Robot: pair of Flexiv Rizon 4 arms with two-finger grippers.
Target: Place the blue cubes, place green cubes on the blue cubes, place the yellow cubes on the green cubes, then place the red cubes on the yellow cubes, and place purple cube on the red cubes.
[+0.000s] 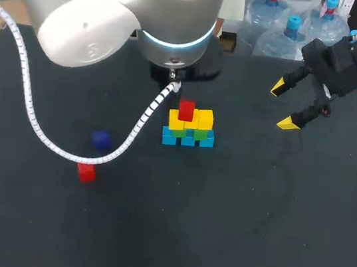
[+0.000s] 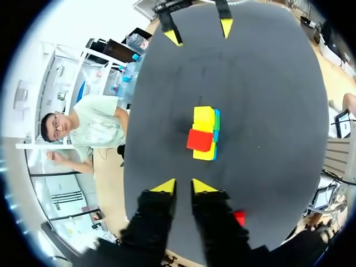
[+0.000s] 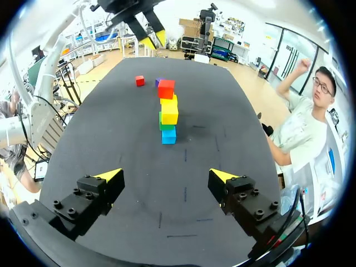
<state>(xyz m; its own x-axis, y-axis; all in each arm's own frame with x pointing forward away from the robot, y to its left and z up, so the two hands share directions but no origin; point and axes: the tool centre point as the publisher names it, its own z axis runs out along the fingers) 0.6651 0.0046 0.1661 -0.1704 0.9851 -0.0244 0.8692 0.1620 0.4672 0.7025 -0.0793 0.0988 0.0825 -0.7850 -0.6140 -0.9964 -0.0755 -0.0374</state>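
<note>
Head view first: my right gripper [image 1: 283, 105] hangs over the far right of the table [image 1: 250, 238], fingers spread wide, nothing in it. The stack [image 1: 189, 127] sits mid-table. It has three blue cubes [image 1: 187, 139] in a row at the bottom, two green cubes [image 1: 200, 134] that I can make out, three yellow cubes [image 1: 204, 118] as best I can count, and one red cube [image 1: 186, 110] on top. Well off to its left are one loose red cube [image 1: 85, 172] and one purple cube [image 1: 101, 139], both flat on the table. My left arm [image 1: 115, 16] is so bulky that it hides its own gripper here.

Left wrist view: my left gripper [image 2: 183, 186] is up above the stack, fingers just a narrow gap apart, holding nothing. The red cube sits on the yellows, and the loose red cube peeks out beside one finger.

Right wrist view: fingers wide apart, empty, stack ahead of them. The loose red cube and a sliver of the purple cube lie beyond it.
</note>
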